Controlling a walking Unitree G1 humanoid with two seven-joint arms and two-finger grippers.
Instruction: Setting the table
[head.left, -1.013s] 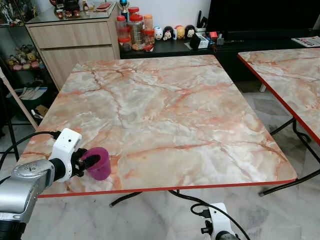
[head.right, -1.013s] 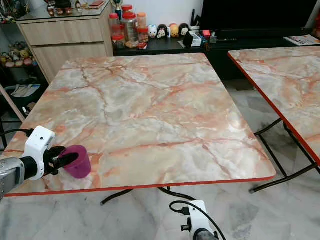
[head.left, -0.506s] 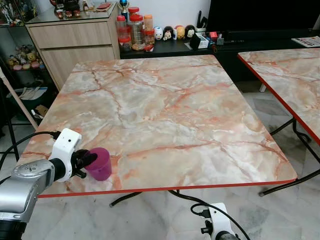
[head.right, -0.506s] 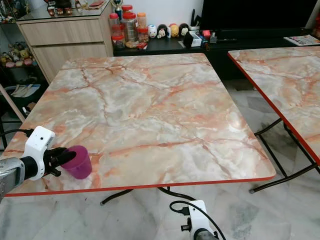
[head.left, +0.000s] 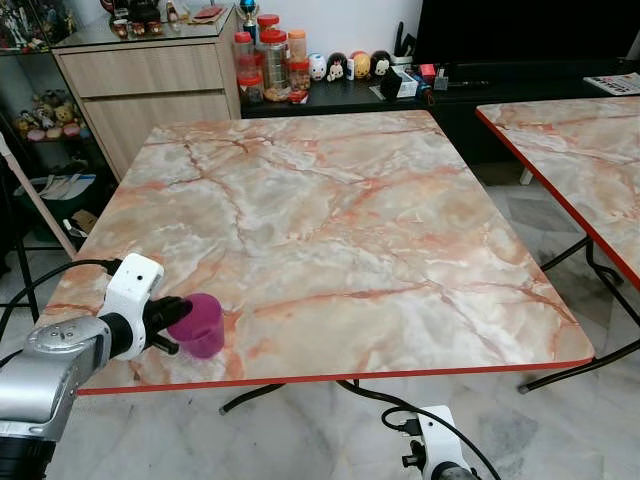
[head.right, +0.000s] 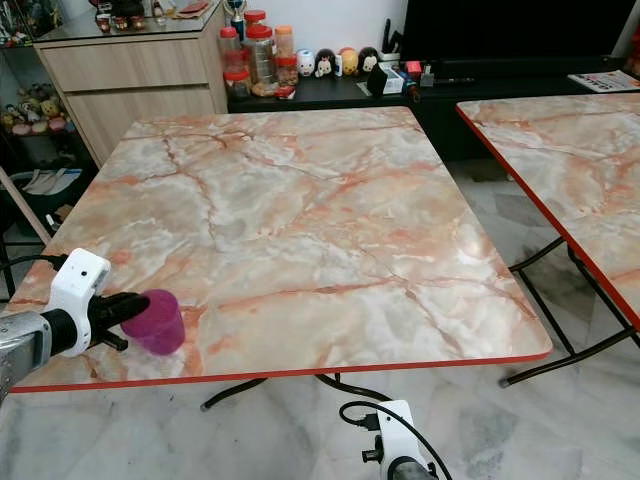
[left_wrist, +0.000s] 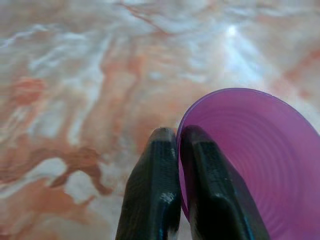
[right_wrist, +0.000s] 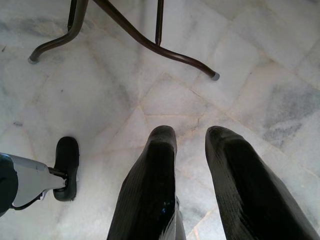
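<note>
At the table: the table (head.left: 330, 220) has a marble-pattern top in pink, orange and grey, with a red edge and dark metal legs.
Second table: one more table (head.left: 580, 160) of the same pattern stands to the right, apart from the first one.
Floor: pale marble tiles (right_wrist: 210, 60); curved dark table legs (right_wrist: 150, 42) rest on them.
Room: behind the table stands a wooden cabinet (head.left: 150, 85), and beside it a low black shelf (head.left: 400, 95) with jars (head.left: 268, 62) with red lids and a row of small toy figures (head.left: 345, 65); a dark screen (head.left: 520, 35) is above the shelf.
Cup: one purple cup (head.left: 200, 325) stands upright on the table, near the front left corner and close to the red edge.
Left gripper: the left gripper (left_wrist: 178, 145) is at the cup from the left side. Its two black fingers (left_wrist: 155, 190) are almost together and pinch the rim of the cup, one finger outside the wall and one inside.
Right gripper: the right gripper (right_wrist: 190, 137) hangs low, below the table edge, over the floor. Its fingers are a little apart and hold nothing.
Count: two tables, one cup, two grippers; the jars and toy figures are too small and crowded to count surely.
</note>
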